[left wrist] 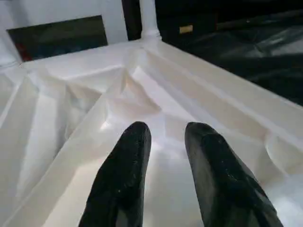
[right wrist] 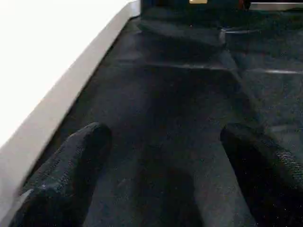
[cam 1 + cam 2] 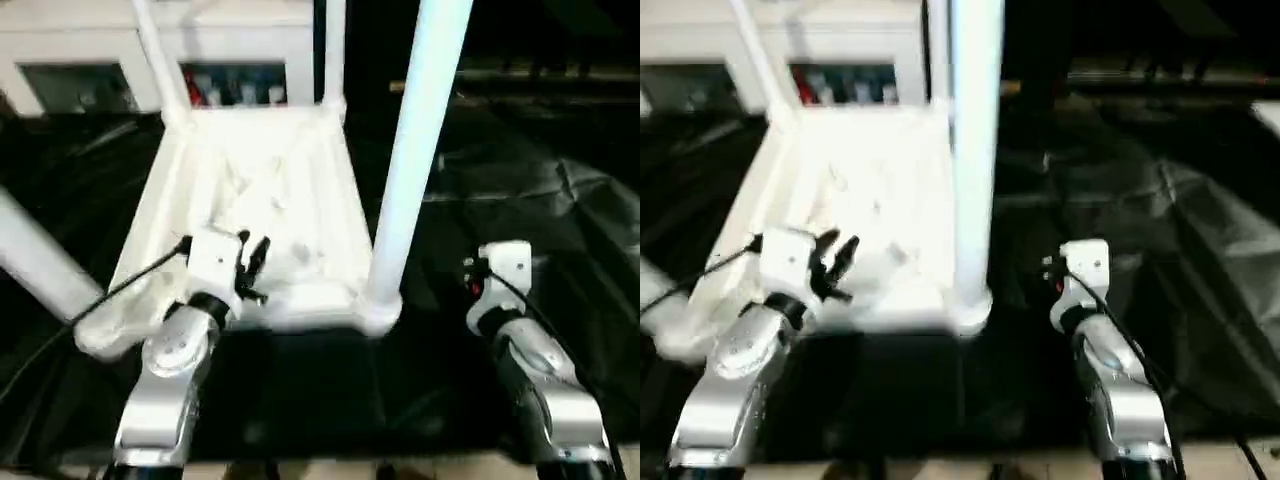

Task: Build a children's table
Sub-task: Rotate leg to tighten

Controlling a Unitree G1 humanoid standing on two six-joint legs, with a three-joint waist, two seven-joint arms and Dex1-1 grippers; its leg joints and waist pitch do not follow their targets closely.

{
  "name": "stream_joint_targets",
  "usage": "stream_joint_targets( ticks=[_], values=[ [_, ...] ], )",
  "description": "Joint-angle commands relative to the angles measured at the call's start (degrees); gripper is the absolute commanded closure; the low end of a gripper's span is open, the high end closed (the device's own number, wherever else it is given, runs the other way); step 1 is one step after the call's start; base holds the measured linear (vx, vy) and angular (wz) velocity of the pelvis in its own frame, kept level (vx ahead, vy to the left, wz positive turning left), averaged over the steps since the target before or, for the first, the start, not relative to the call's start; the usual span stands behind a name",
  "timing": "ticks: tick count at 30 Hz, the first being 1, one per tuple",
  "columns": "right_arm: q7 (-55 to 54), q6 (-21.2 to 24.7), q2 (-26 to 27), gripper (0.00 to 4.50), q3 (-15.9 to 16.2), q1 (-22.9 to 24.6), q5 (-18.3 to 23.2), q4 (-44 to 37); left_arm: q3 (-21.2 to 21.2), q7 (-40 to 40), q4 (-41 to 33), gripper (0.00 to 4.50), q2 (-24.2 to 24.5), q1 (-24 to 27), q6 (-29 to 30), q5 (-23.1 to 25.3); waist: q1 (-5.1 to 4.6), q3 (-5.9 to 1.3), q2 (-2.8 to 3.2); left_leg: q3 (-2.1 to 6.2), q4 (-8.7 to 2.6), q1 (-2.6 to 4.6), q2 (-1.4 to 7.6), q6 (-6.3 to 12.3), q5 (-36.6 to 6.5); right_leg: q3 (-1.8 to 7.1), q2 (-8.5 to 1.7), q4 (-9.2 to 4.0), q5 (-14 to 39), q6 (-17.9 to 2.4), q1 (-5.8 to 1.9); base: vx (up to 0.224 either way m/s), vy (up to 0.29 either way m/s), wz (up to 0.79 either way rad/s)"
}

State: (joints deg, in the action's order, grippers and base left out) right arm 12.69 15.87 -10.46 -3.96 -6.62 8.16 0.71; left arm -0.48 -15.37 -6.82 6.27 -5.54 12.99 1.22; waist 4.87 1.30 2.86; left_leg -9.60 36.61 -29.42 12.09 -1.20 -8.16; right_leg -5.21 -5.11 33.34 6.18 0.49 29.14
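— My left gripper [image 1: 163, 142] hangs over the ribbed underside of the tabletop [image 3: 250, 200], its black fingers [image 1: 128, 165] a little apart and holding nothing.

— And your right gripper [image 2: 165, 151]?

— Spread wide above the black sheet [image 3: 560, 230], just beside the tabletop's edge, empty.

— Where is the table?

— Upside down on the sheet before me, legs [image 3: 415, 150] standing in its corner sockets, the white cabinet [image 3: 80, 50] behind.

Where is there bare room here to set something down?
Free: the black sheet right of the near-right leg, around the right gripper. Crowded: the upturned tabletop, with the left gripper above its ribs.
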Motion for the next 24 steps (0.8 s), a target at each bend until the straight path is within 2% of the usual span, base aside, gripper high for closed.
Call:
stream_joint_targets(
  ticks=[1, 2, 3, 4, 5, 6, 7, 8, 9, 10, 11, 12, 13, 14, 15, 16, 17, 18, 19, 22, 23, 24],
  values=[
    [0.0, 0.4, -0.3, 0.34, 0.0, 0.0, -0.2, -0.8, -0.1, -0.3, -1.7, 2.95, 0.5, 0.8, 1.4, -0.2, -2.19, -1.49, 0.69, 0.22, -3.14, 7.36, 0.67, 2.82, -38.3, -5.69, 1.62, -8.35, 44.8, 2.2, -0.35, -0.242, 0.054, -0.14],
    [0.0, 0.4, -0.3, 0.34, 0.0, 0.0, -0.2, -0.8, -0.1, -0.3, -1.7, 2.95, 0.5, 0.8, 1.4, -0.2, 1.17, -0.49, 2.41, 0.7, -12.88, -0.76, 4.46, -3.07, -53.4, -3.75, 1.32, 11.98, 31.7, 0.0, -9.44, -0.259, 0.043, -0.22],
    [0.0, 0.4, -0.4, 0.34, -0.2, -0.1, -0.2, -0.8, 0.4, -1.1, -2.1, 2.68, 0.2, 1.3, 2.2, -1.7, 5.64, 0.4, 2.11, -6.19, -15.07, -3.05, 2.23, -8.37, -62.0, -5.38, 3.31, 15.55, 28.0, -2.5, -10.23, -0.221, 0.019, -0.01],
    [-0.7, 0.8, -0.9, 0.34, -0.6, 0.2, -0.8, -0.8, 1.1, -1.7, -3.4, 2.61, -0.1, 2.3, 1.9, -3.6, 7.37, -0.42, 1.6, -6.91, -13.8, -3.0, 2.61, -6.82, -58.6, -2.82, 2.71, 16.54, 30.7, -2.0, -11.33, -0.221, 0.019, -0.01],
    [-0.7, 1.0, -1.0, 0.34, -0.8, 0.3, -0.7, -0.9, 1.2, -1.8, -3.8, 2.61, -0.2, 2.5, 1.7, -3.9, 4.62, -2.54, -3.14, -7.01, -2.64, 3.15, 3.93, -7.84, -33.4, 5.38, -0.97, 13.23, 58.3, 3.5, -8.0, -0.111, -0.125, 0.17],
    [-0.7, 1.1, -1.2, 0.34, -1.0, 0.4, -0.6, -0.9, 1.2, -1.8, -4.1, 2.61, -0.2, 2.6, 1.6, -4.2, 3.24, 0.08, -4.79, -1.98, 11.64, 8.17, 1.19, -6.21, -18.5, 8.2, -8.94, -3.67, 80.3, 3.3, 1.86, 0.019, -0.131, 0.24],
    [-0.3, 1.2, -1.5, 0.34, -1.4, 1.0, 0.0, -1.4, 1.2, -2.0, -4.6, 2.56, -0.2, 2.9, 1.3, -4.8, 4.52, 1.71, -3.45, 2.14, 12.0, 4.06, -2.08, -1.36, -8.9, 13.15, -5.55, -5.75, 83.9, 2.2, -2.82, 0.019, -0.131, 0.24],
    [-0.3, 1.2, -1.5, 0.34, -1.4, 1.0, 0.0, -1.4, 1.2, -2.0, -4.6, 2.41, -0.2, 2.9, 1.3, -4.8, 5.29, 1.67, -4.03, 4.52, 10.48, 3.33, -3.39, -2.03, -10.1, 12.5, -4.75, -2.69, 72.9, -0.9, -6.17, -0.026, 0.009, 0.25],
    [-0.1, 1.3, -1.7, 0.34, -1.5, 1.2, 0.1, -1.6, 1.2, -2.0, -4.8, 2.25, -0.2, 2.9, 1.2, -5.0, 5.96, 1.53, -3.59, 4.92, 8.58, 4.84, -3.31, -3.14, -11.8, 12.96, -3.31, -1.57, 66.3, -2.5, -6.55, -0.133, 0.045, 0.31],
    [0.9, 1.4, -1.9, 0.34, -1.8, 1.6, 1.0, -2.1, 1.2, -2.0, -5.1, 2.18, 0.0, 3.2, 1.3, -4.9, 6.3, -0.27, -1.28, 4.91, 2.36, 10.35, -0.94, -4.46, -17.9, 10.85, -2.06, 0.28, 45.6, -6.4, -6.54, -0.133, 0.045, 0.31],
    [2.1, 1.4, -2.4, 0.34, -1.9, 2.1, 1.7, -2.7, 1.3, -2.0, -5.4, 2.19, 0.3, 3.5, 1.5, -4.9, 4.37, -0.4, -1.46, 5.84, -2.77, 11.22, 2.12, -4.01, -21.9, 8.1, 1.19, 3.26, 22.8, -8.1, -6.25, -0.166, 0.044, 0.33],
    [3.2, 1.7, -2.7, 0.34, -2.1, 2.5, 2.5, -3.2, 1.3, -2.0, -5.8, 2.19, 0.6, 3.9, 1.9, -4.7, 3.89, -1.01, -0.57, 6.17, -4.42, 11.18, 2.91, -3.18, -22.9, 7.36, 0.33, 3.65, 16.7, -8.7, -7.6, -0.145, 0.072, 0.12],
    [4.6, 2.0, -3.2, 0.34, -2.3, 2.8, 3.6, -3.7, 1.2, -2.3, -6.2, 2.09, 1.1, 4.4, 2.3, -4.7, 3.18, -1.04, 0.39, 5.41, -5.6, 10.76, 2.67, -2.74, -25.1, 6.51, -0.5, 2.3, 12.1, -9.2, -8.25, -0.145, 0.072, 0.12],
    [6.5, 2.6, -3.6, 0.34, -2.4, 3.1, 5.1, -4.5, 1.3, -2.4, -6.7, 1.8, 1.6, 4.9, 2.3, -4.6, 2.23, -0.55, 0.24, 5.07, -6.69, 10.19, 2.13, -3.57, -29.3, 6.38, -1.13, 0.71, 15.5, -9.1, -8.95, -0.081, 0.111, 0.02],
    [6.5, 2.6, -3.6, 0.34, -2.4, 3.1, 5.1, -4.5, 1.3, -2.4, -6.7, 1.76, 1.6, 4.9, 2.3, -4.6, 1.93, -0.27, 0.23, 4.92, -6.98, 10.04, 1.86, -4.29, -31.4, 6.34, -1.43, 0.01, 18.1, -8.9, -9.0, -0.05, 0.101, -0.1],
    [11.1, 4.1, -5.0, 0.34, -2.3, 4.0, 8.8, -6.6, 2.0, -1.8, -8.0, 1.77, 1.8, 6.1, 2.8, -4.9, 1.23, -0.03, -0.54, 4.45, -7.26, 9.55, 1.08, -4.95, -31.8, 6.39, -2.17, -1.16, 22.3, -8.3, -9.65, -0.05, 0.101, -0.1],
    [15.2, 4.5, -6.8, 0.34, -1.5, 5.2, 10.6, -8.2, 2.5, -1.6, -9.0, 1.54, 1.8, 7.1, 2.7, -5.1, 1.09, -0.2, -1.12, 4.03, -7.31, 9.21, 0.89, -4.44, -28.8, 6.62, -2.75, -1.96, 23.8, -7.4, -10.0, -0.025, 0.078, -0.1],
    [17.1, 4.6, -7.7, 0.34, -1.1, 5.8, 11.3, -9.0, 2.8, -1.5, -9.5, 1.54, 1.8, 7.5, 2.6, -5.2, 0.99, -0.54, -1.19, 3.85, -7.17, 9.18, 0.9, -3.7, -26.2, 6.64, -2.9, -1.97, 22.4, -7.3, -10.25, 0.009, 0.052, -0.05],
    [20.4, 5.4, -9.4, 0.34, -0.4, 7.1, 12.7, -10.5, 3.2, -1.7, -10.4, 1.38, 1.8, 8.3, 2.6, -5.7, 0.78, -0.76, -1.33, 3.14, -7.16, 8.88, 1.03, -1.56, -19.8, 6.47, -3.0, -2.35, 18.4, -7.6, -10.24, 0.009, 0.052, -0.05],
    [25.5, 6.2, -11.8, 0.34, 0.8, 8.6, 15.0, -12.7, 4.0, -0.9, -11.6, 1.29, 1.9, 9.9, 2.6, -5.5, 0.19, -0.92, -1.46, 3.07, -7.18, 8.13, 0.79, -0.51, -18.4, 6.35, -3.08, -2.34, 16.5, -8.1, -10.47, 0.0, 0.0, 0.0],
    [27.4, 7.0, -12.4, 0.34, 1.2, 8.7, 16.2, -13.5, 4.5, 0.4, -12.1, 1.22, 2.0, 10.6, 2.3, -4.6, 0.03, -0.85, -1.69, 2.93, -7.03, 7.94, 0.83, 0.33, -17.1, 6.42, -3.04, -2.37, 14.8, -8.1, -10.3, 0.0, 0.0, 0.0],
    [28.5, 7.4, -12.6, 0.34, 1.4, 8.6, 16.9, -13.9, 4.9, 1.3, -12.3, 0.97, 2.1, 11.0, 2.1, -4.0, -0.17, -0.93, -1.71, 2.97, -6.93, 7.82, 0.74, 0.73, -16.4, 6.4, -3.04, -2.2, 13.9, -8.4, -10.38, 0.0, 0.0, 0.0]
  ],
)
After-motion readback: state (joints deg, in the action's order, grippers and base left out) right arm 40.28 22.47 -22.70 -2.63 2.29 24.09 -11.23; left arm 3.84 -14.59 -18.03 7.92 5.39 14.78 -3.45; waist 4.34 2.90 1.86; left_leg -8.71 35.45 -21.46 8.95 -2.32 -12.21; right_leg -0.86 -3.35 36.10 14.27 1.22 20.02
